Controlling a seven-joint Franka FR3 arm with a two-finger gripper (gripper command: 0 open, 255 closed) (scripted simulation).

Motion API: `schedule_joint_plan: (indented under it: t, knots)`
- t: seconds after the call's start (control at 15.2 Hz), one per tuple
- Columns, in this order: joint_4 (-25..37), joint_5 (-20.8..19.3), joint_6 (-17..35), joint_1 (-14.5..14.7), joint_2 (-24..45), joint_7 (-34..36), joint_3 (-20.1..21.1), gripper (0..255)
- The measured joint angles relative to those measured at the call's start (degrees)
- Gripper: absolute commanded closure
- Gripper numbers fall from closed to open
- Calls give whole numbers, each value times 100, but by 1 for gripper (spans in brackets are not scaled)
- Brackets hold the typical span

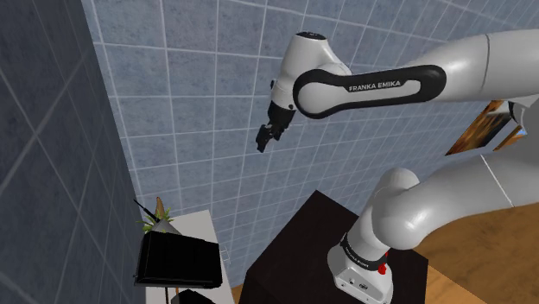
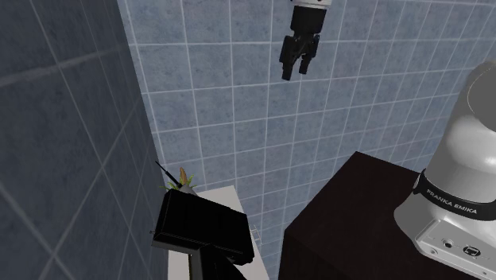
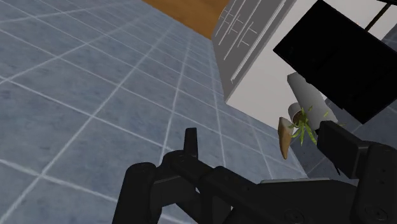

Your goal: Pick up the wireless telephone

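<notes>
A blue-grey tiled wall (image 1: 199, 104) spans the shoulder view. The white arm (image 1: 449, 78) reaches from the right to upper centre. At lower left a large black box-shaped object stands at a white cabinet (image 2: 229, 193). The gripper (image 2: 294, 71) hangs at top centre, fingers spread and empty. A small plant (image 2: 187, 177) stands behind the black object.

A blue-grey tiled wall (image 1: 190, 104) behind; a darker tiled wall (image 1: 43, 173) at the shoulder view's left; wooden floor (image 1: 492, 268) at its lower right; a white table (image 2: 226, 193) against the tiles.
</notes>
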Motion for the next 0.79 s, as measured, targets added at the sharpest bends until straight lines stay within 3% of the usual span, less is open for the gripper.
schedule_joint_plan:
  t: [0.79]
  knots:
    - [-167,523,2975,613,2228,-355,98,0]
